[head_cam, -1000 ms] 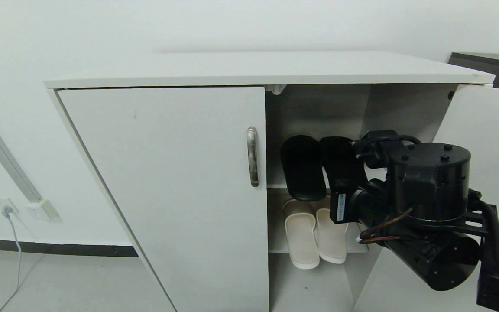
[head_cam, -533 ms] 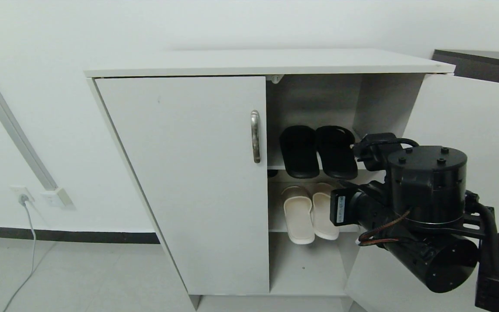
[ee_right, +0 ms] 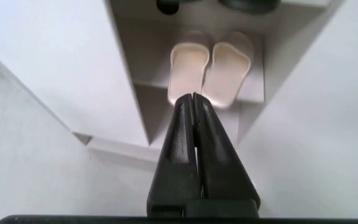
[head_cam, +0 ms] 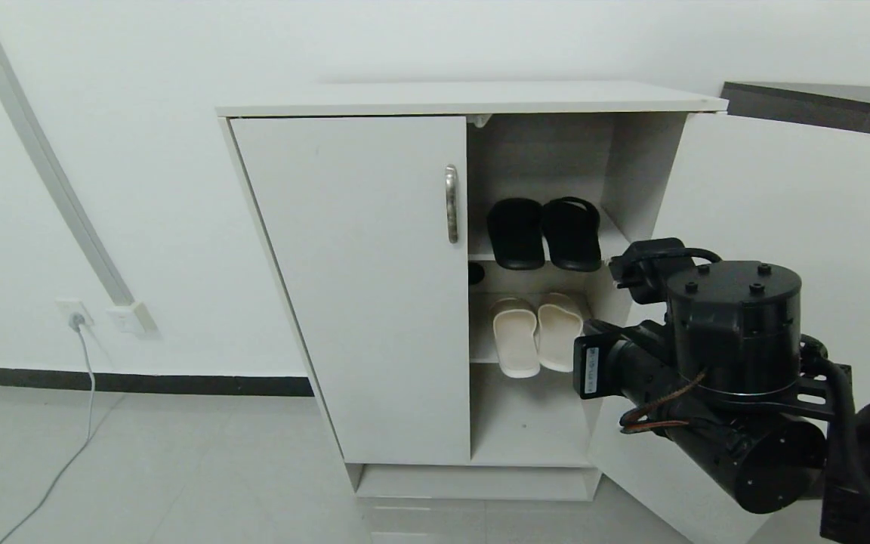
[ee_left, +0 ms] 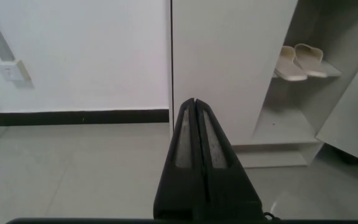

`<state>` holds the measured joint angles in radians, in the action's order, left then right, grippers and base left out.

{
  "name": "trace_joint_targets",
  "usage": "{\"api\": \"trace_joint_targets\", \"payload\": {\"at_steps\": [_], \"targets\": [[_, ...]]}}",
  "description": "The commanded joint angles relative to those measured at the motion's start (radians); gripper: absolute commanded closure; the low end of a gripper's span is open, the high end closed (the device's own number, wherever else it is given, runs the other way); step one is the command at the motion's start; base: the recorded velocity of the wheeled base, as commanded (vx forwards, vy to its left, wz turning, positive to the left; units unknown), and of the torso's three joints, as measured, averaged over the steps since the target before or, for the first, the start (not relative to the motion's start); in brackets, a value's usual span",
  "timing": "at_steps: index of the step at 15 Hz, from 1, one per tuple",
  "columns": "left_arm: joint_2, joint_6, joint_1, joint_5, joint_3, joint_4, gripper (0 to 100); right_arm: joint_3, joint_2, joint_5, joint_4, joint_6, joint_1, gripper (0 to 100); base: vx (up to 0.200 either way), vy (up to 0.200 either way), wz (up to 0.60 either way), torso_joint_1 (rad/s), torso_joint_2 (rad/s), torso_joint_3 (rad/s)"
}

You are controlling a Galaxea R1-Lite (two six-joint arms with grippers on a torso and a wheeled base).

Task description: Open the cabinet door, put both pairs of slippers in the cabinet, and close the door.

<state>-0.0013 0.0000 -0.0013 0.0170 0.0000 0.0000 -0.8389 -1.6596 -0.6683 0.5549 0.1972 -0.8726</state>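
The white cabinet (head_cam: 473, 97) has its left door (head_cam: 359, 279) closed and its right door (head_cam: 782, 219) swung open. A black pair of slippers (head_cam: 544, 234) lies on the upper shelf, and a cream pair of slippers (head_cam: 537, 332) on the shelf below. My right arm (head_cam: 707, 363) hangs in front of the open door. My right gripper (ee_right: 193, 99) is shut and empty, out in front of the cream slippers (ee_right: 210, 68) and clear of the shelves. My left gripper (ee_left: 194, 104) is shut and empty, low over the floor before the closed door (ee_left: 229, 62).
A metal handle (head_cam: 451, 204) sits on the closed door's inner edge. A wall socket with a cable (head_cam: 76, 321) is at the left, near a slanted wall trunking (head_cam: 50, 166). Bare floor (head_cam: 178, 468) spreads in front of the cabinet.
The head camera has drawn back, so the cabinet looks smaller and shows down to its base. Slippers and doors stand as before.
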Motion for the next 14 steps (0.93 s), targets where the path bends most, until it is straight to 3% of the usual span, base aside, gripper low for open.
{"api": "trace_joint_targets", "payload": {"at_steps": [1, 14], "targets": [[0.001, 0.000, 0.000, 0.000, 0.000, 0.000, 100, 0.008, -0.005, 0.001, 0.000, -0.001, 0.000, 100, 0.000, 0.000, 0.00, 0.000, 0.00, 0.000], [0.001, 0.000, 0.000, 0.000, 0.000, 0.000, 100, 0.027, -0.022, 0.001, 0.005, -0.007, 0.012, 100, 0.000, 0.000, 0.00, 0.000, 0.00, 0.000]]}}
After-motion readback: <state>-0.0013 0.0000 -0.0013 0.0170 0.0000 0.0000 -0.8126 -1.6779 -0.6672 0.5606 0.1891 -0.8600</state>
